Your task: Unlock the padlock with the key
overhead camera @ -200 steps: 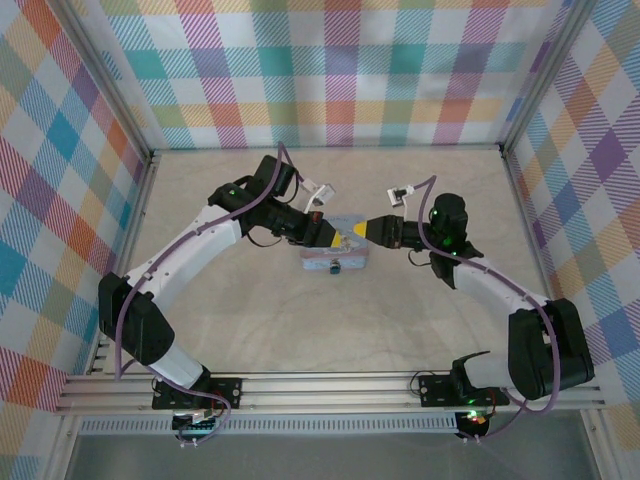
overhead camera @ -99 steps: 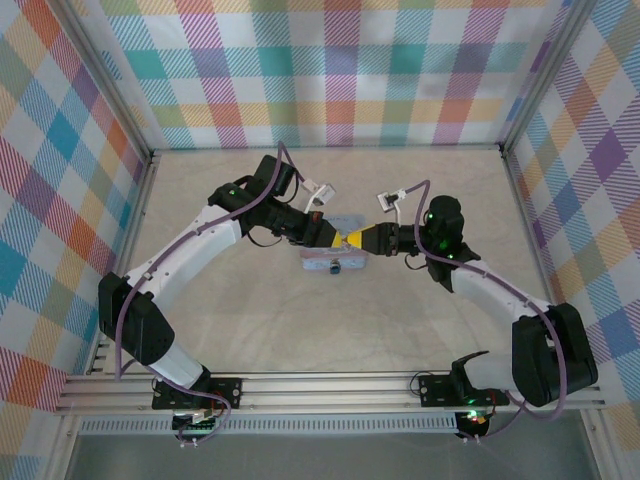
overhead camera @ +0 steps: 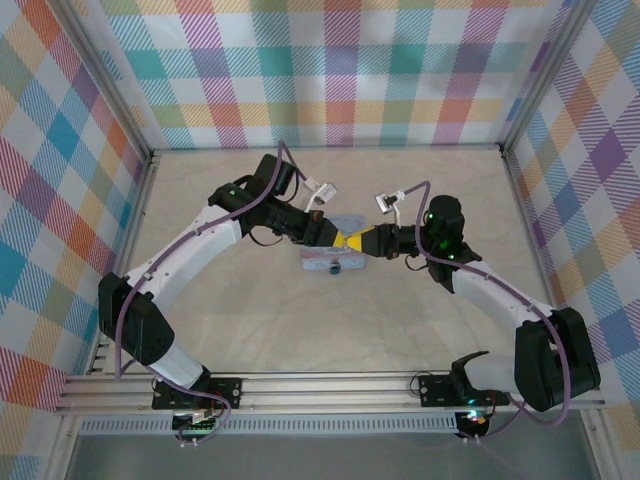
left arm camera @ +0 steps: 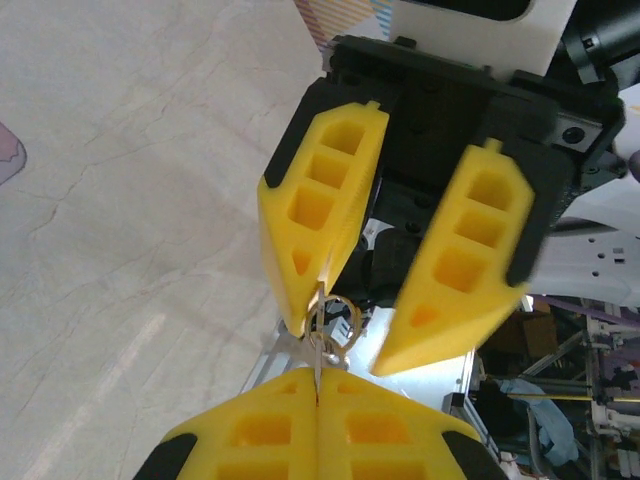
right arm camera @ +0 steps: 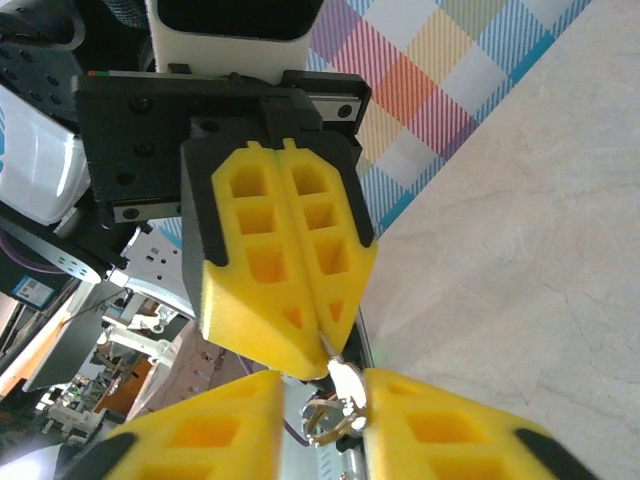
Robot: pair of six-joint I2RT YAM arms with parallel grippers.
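— Where is the padlock?

— The padlock is a tiny dark thing on the near side of the pale-blue tin. The tin sits in the middle of the table.

— And the key?

— The key is thin and silvery. The left gripper pinches it, with its two yellow fingers pressed tight together.

— What about the other one?

— The right gripper is tip to tip with the left one, over the tin. Its fingers are spread apart. The little key ring hangs in the gap between them. I cannot tell if they touch the ring.

— Is the key in the padlock?

— No. It is up in the air, apart from the padlock.
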